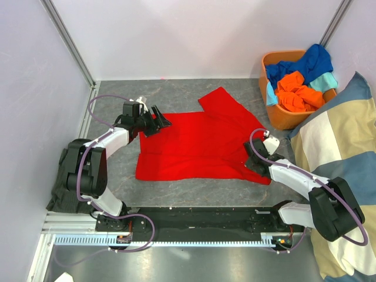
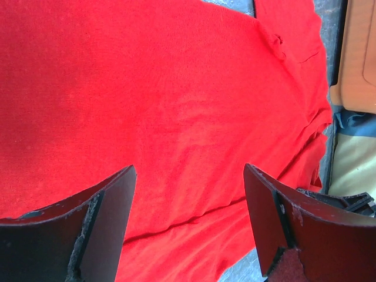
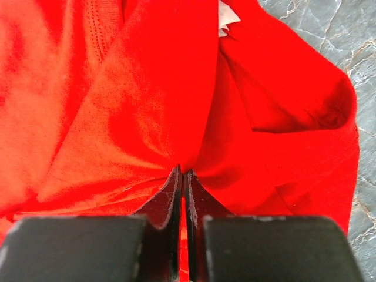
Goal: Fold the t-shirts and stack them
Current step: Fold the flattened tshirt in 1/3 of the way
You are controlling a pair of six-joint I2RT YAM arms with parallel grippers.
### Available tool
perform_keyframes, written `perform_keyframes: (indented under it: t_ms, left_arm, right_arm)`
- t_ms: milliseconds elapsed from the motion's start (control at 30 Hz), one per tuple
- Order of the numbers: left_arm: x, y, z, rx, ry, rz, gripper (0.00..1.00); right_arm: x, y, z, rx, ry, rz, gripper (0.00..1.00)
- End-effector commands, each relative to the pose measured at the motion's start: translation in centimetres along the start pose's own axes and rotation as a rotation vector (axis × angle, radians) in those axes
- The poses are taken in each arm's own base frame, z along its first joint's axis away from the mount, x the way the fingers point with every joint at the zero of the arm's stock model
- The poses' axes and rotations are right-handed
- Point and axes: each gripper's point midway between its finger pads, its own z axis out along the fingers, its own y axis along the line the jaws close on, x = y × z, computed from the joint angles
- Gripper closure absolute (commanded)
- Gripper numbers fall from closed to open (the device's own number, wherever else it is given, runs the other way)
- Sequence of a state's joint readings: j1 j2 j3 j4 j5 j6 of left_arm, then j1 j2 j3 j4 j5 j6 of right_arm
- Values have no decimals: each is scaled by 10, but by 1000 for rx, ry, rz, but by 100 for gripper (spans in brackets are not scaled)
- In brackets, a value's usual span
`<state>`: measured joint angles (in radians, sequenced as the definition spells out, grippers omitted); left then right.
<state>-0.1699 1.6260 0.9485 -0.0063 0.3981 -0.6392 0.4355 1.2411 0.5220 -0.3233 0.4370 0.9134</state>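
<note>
Top external view: the red t-shirt [image 1: 200, 144] lies spread mid-table. The left gripper [image 1: 161, 122], jaws spread, sits over its 10 o'clock edge. The right gripper [image 1: 251, 160] pinches bunched fabric at the 4 o'clock corner (jaws pressed nearly together). Bare table [image 1: 176, 94] borders the shirt at 12 and 6 o'clock, and the basket [image 1: 264, 76] stands at 2.

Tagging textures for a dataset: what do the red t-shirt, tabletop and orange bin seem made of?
Red t-shirt: soft matte knit fabric, with fine weave and folds. Tabletop: grey marble-veined surface, perhaps laminate or printed mat. Orange bin: smooth, rigid-looking walls, probably plastic.
</note>
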Motion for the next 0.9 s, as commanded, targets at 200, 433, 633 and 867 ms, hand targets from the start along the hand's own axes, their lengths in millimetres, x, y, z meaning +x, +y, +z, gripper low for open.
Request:
perform_keyframes:
  t_ms: [200, 433, 633, 867]
  left_arm:
    - [-7, -10, -8, 33, -24, -8, 18]
    - [-7, -11, -10, 35, -28, -7, 18]
    - [-8, -12, -11, 38, -30, -8, 18]
    - [-5, -8, -12, 24, -15, -16, 18]
  right_arm:
    - [-31, 40, -21, -156, -58, -15, 100]
    - [-35, 75, -15, -249, -32, -84, 100]
    - [-36, 94, 2, -267, -24, -137, 100]
    - [-43, 115, 15, -289, -29, -165, 100]
